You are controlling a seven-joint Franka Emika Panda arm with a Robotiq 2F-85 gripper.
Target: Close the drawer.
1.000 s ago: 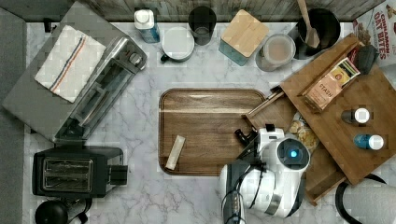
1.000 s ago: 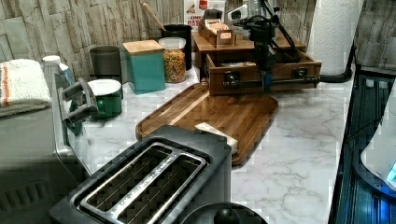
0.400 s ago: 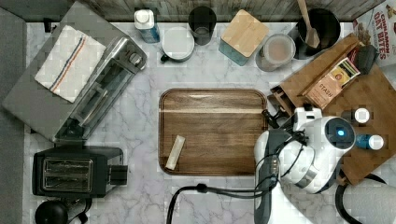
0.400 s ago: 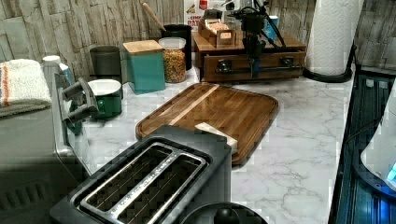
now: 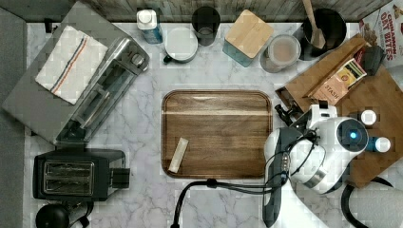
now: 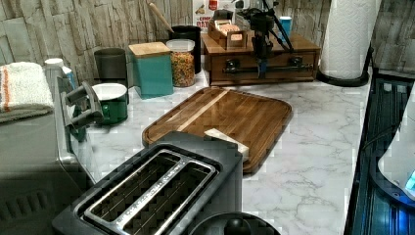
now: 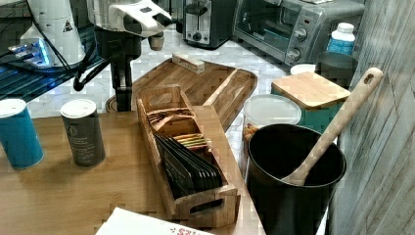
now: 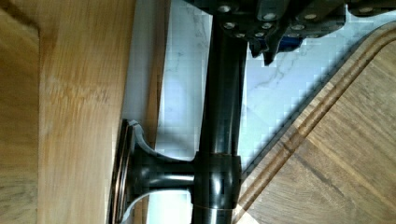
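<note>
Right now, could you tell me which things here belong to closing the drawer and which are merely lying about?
In the job:
- the drawer, front flush with the box
- the gripper, at the drawer's handle bar

Lying about:
- serving tray
- toaster
- paper towel roll
- teal canister
- green mug

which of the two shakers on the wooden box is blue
The blue shaker is the one on the right view's left, farther from the tea caddy. The one beside it is dark grey with a white lid.
</note>
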